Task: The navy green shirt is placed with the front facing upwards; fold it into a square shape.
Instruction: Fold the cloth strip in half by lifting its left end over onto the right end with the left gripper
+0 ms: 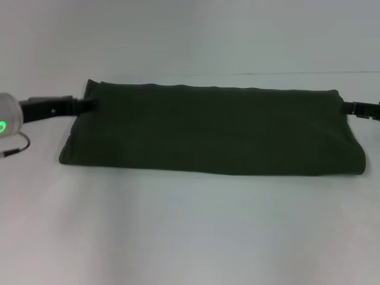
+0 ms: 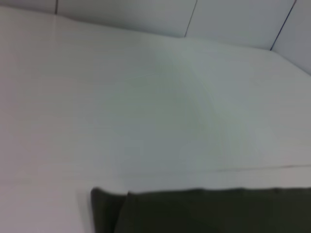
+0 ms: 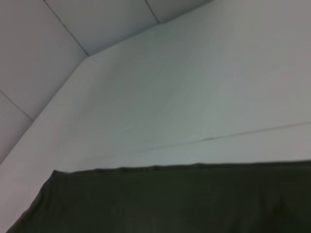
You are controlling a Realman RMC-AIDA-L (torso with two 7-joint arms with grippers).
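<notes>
Navy green shirt [image 1: 214,130] folded into a wide band mid-table [image 1: 190,231] | left gripper [image 1: 89,105], right gripper [image 1: 347,108] at its far corners, finger state untellable | we advise drawing both ends evenly.

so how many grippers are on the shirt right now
2. The left gripper is at the far left corner of the navy green shirt; the right gripper is at its far right corner. Whether their fingers are open or closed can't be told.
</notes>
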